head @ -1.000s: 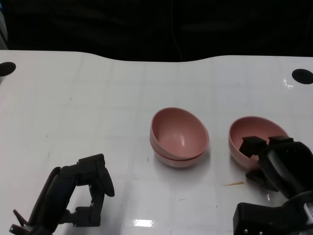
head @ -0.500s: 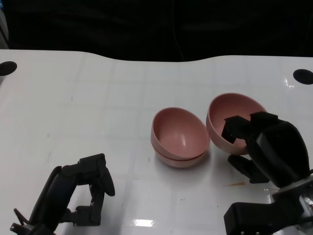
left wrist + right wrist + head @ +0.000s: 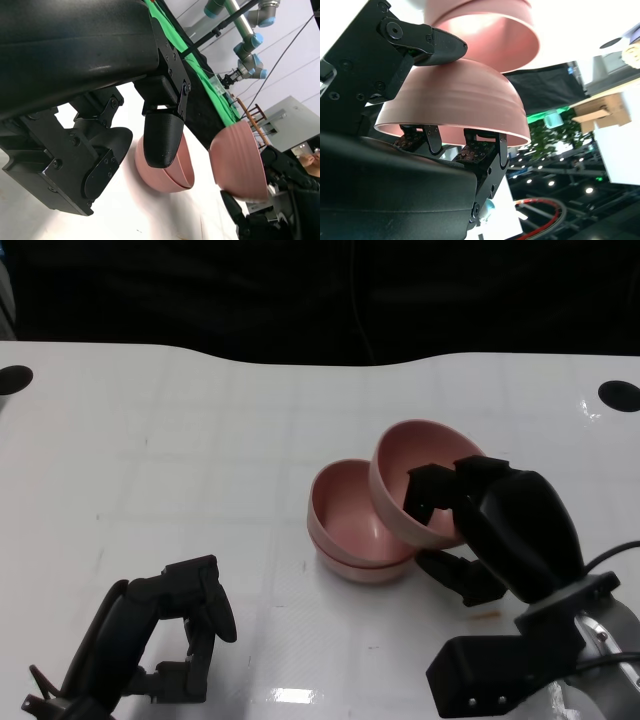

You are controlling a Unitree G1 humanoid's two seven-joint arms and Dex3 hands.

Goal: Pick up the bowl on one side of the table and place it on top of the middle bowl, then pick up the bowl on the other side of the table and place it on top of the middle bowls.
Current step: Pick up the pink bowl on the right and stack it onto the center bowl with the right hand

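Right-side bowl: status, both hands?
Right hand grips pink bowl, lifted and tilted over the rim of the middle stack. Left hand holds nothing, held above the table. Nothing in the way.

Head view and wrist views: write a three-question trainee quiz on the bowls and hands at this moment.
1. True or false: the right hand holds a pink bowl clear of the table.
2. How many bowls already sit nested in the middle stack? A) one B) two C) three
3. What does the left hand hold?

Key: 1 true. 2 B. 3 Nothing; it is empty, near the table's front edge.
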